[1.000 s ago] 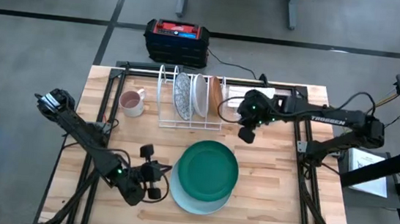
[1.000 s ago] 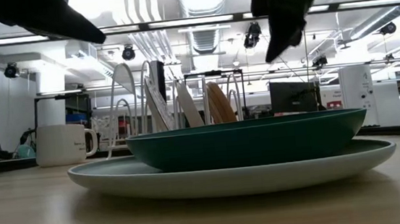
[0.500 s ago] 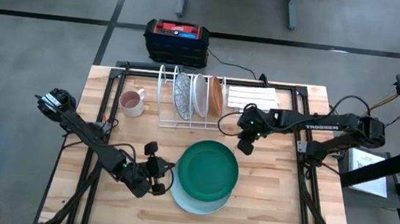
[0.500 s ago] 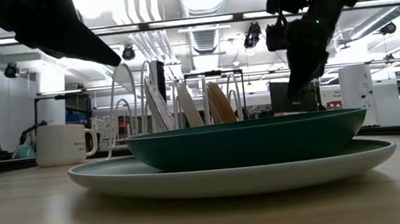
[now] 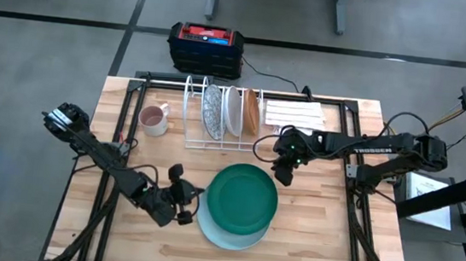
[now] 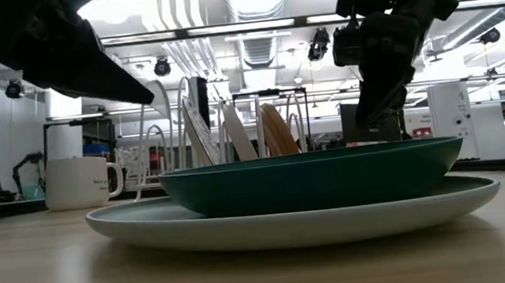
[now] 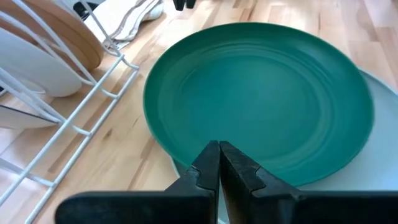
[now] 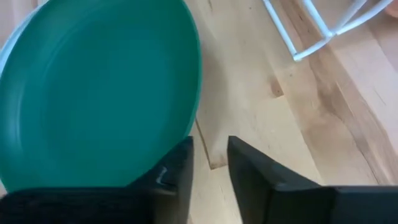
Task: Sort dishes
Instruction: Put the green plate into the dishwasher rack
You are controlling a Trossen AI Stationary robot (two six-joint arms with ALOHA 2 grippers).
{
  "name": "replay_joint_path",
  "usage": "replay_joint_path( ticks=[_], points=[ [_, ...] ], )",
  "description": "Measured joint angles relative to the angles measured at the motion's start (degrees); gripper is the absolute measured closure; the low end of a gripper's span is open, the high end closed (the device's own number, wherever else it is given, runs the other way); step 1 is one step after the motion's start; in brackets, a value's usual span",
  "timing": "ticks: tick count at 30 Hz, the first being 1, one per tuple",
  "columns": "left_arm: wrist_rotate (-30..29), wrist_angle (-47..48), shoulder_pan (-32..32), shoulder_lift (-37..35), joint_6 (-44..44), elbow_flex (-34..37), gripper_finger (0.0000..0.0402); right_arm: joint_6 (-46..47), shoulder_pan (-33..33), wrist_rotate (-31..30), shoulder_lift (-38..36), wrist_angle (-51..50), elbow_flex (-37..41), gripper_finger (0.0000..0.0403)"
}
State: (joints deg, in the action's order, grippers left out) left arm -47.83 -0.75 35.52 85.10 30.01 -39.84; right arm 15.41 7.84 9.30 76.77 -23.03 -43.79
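The dark green plate [image 5: 244, 197] lies on the larger pale mint plate [image 5: 233, 230] in the middle of the table. A grey-speckled plate [image 5: 211, 111], a white plate [image 5: 232, 111] and a brown plate [image 5: 251, 111] stand on edge in the white wire rack [image 5: 215, 142]. My left gripper [image 7: 219, 147] is shut, hovering just off the green plate's left rim [image 7: 163, 146]. My right gripper [image 8: 210, 149] is slightly open above the green plate's far right rim [image 8: 198, 93]; one finger is over the plate, the other over the table.
A pinkish mug [image 5: 153, 120] stands left of the rack and a folded striped cloth [image 5: 294, 115] lies to its right. A black and red box [image 5: 205, 47] sits beyond the far edge. Bare wood shows at the near left and near right.
My right gripper has come down from beside the rack toward the green plate's far right rim. My left gripper has sunk and edged right toward the plates' left rim, staying shut. The plates have not moved.
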Motion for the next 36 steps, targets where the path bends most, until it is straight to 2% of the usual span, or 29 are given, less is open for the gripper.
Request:
replay_joint_path(
  ticks=[7,13,21,36],
  points=[
    [0.0,-1.0,-0.2,0.0,-0.1,1.2,0.0401,2.4,0.0,-0.4,0.2,2.0,0.9,0.0248],
    [-0.5,-2.4,-0.4,0.0,-0.8,1.8,0.0401,4.8,0.0,-0.4,0.2,5.6,3.7,0.0217],
    [-0.6,-5.7,-0.4,0.0,-2.0,3.2,0.0401,8.6,-0.3,0.0,0.2,12.4,7.8,0.0206],
    [-0.6,-7.2,-0.4,0.0,-2.1,4.1,0.0401,11.7,-4.0,-0.3,0.2,16.5,8.3,0.0207]
  ],
)
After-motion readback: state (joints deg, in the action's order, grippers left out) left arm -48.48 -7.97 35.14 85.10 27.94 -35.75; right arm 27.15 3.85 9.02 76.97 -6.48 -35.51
